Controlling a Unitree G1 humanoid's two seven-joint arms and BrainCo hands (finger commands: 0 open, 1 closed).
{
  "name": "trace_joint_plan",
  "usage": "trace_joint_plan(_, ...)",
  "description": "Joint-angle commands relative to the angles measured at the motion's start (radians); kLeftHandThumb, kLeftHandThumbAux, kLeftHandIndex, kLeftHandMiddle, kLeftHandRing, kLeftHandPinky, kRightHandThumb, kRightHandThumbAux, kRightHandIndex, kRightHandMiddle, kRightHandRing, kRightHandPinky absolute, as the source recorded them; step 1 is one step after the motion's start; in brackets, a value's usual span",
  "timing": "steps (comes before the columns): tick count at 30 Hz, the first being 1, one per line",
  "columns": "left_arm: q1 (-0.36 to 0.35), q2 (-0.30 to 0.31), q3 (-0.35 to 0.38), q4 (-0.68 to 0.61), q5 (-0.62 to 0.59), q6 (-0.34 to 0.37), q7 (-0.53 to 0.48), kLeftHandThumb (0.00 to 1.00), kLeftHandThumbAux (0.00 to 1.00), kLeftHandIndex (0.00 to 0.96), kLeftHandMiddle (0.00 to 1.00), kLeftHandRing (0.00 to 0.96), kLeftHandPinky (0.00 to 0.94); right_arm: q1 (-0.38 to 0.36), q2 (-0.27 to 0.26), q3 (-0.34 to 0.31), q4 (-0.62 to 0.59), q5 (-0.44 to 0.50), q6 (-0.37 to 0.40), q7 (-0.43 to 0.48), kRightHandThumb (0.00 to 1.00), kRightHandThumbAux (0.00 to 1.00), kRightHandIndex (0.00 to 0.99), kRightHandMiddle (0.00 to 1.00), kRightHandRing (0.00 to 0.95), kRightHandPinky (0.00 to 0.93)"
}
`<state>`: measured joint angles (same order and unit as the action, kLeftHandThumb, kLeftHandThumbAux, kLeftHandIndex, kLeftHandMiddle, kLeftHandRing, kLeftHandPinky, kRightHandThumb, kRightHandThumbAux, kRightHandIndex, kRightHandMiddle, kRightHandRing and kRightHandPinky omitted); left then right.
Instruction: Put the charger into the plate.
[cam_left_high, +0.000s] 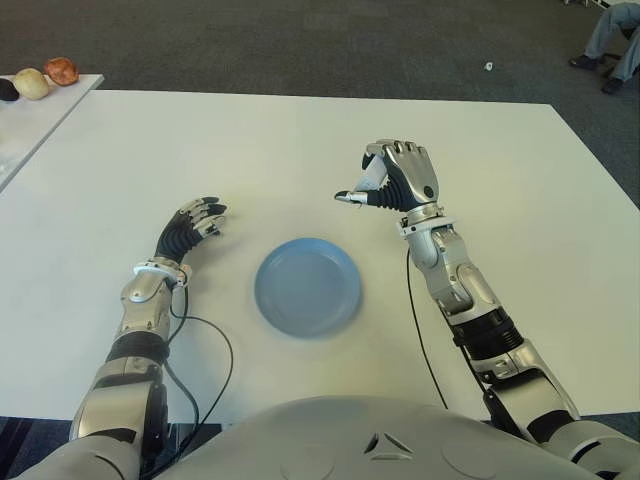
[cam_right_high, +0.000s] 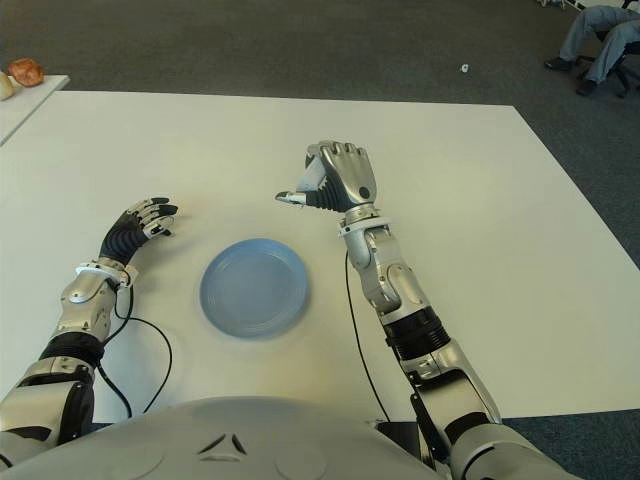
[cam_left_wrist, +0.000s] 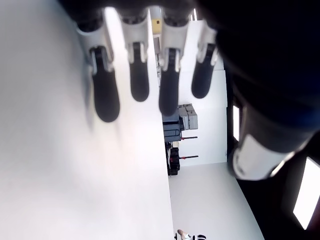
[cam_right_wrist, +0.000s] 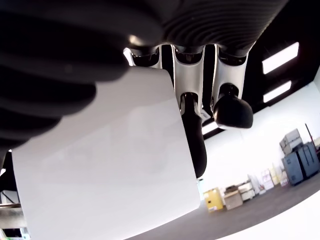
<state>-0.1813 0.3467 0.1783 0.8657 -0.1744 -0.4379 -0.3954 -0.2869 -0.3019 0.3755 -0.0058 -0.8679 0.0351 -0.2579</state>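
My right hand (cam_left_high: 362, 190) is raised over the white table (cam_left_high: 200, 140), just beyond and to the right of the blue plate (cam_left_high: 307, 286). Its fingers are curled around a white block, the charger (cam_right_wrist: 105, 160), which fills much of the right wrist view. From the head only a white sliver of the charger (cam_left_high: 374, 174) shows between thumb and fingers. The plate holds nothing. My left hand (cam_left_high: 200, 220) shows to the left of the plate with its fingers (cam_left_wrist: 135, 85) loosely curled and nothing in them.
A second white table (cam_left_high: 30, 125) at the far left carries a few rounded food-like items (cam_left_high: 45, 78). Black cables (cam_left_high: 415, 320) run along both forearms. A seated person's legs (cam_left_high: 612, 40) show on the carpet at the far right.
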Motion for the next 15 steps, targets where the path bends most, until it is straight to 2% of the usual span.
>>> trace_joint_plan(1, 0.020, -0.017, -0.016, 0.040, 0.029, 0.050, 0.011, 0.082, 0.719, 0.253, 0.299, 0.235, 0.129, -0.012, 0.021, 0.005, -0.040, -0.025, 0.030, 0.038, 0.462, 0.822, 0.796, 0.874, 0.864, 0.847)
trace_joint_plan(15, -0.009, -0.026, -0.025, 0.083, 0.052, 0.033, 0.027, 0.046, 0.678, 0.264, 0.298, 0.225, 0.124, -0.033, 0.077, 0.054, -0.070, -0.088, 0.038, 0.094, 0.533, 0.793, 0.794, 0.883, 0.879, 0.870)
